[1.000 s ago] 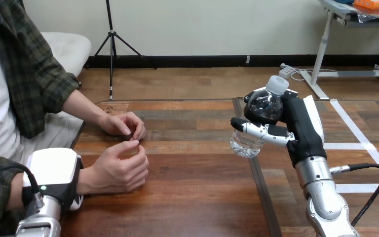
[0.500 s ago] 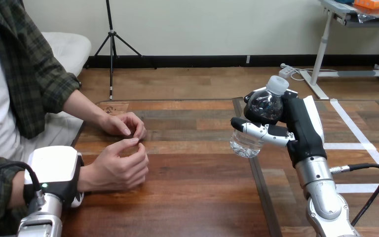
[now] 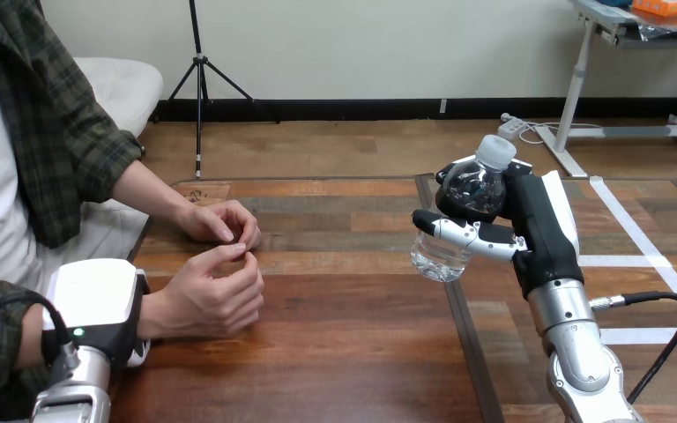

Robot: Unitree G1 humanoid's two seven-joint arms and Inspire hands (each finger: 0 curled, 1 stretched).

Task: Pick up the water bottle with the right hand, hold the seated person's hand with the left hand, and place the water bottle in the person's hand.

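My right hand (image 3: pixel 539 231) has its fingers curled round the water bottle (image 3: pixel 474 187) — clear, white-capped, tilted, lifted above the table (image 3: pixel 344 352). My left hand (image 3: pixel 97 304) sits against the person's wrist (image 3: pixel 152 319) — whether it grips, I cannot tell.

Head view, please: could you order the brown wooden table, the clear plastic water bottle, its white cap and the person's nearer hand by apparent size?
1. Brown wooden table.
2. The person's nearer hand and clear plastic water bottle: about alike, the right hand covering part of the bottle, so unranked.
3. White cap.
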